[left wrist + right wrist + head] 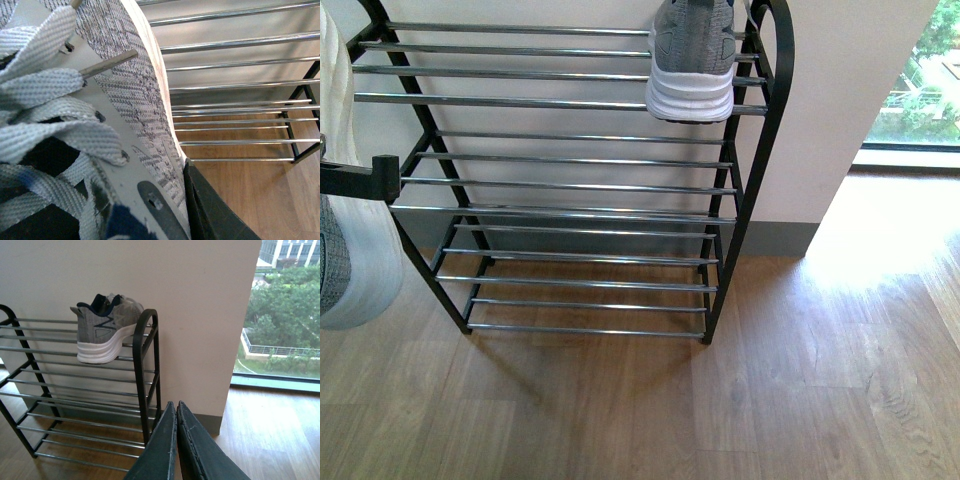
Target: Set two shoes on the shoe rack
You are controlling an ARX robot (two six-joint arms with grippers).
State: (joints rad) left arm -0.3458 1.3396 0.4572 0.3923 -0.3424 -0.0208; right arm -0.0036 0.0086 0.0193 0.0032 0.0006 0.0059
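The left gripper (pixel 370 180), held beside the rack (pixel 760 150), clasps one sneaker (pixel 350 270). The right gripper (pixel 176 410) is pinched together, empty. The second sneaker (pixel 692 60) sits on the one rack's top tier.

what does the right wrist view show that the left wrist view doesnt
Only the right wrist view: a grey sneaker resting on the top tier of the shoe rack, the right gripper shut and empty, and a window with trees outside.
Only the left wrist view: a close-up of the other sneaker and its laces, pressed against a left gripper finger.
Both: the rack's chrome bars and the wooden floor.
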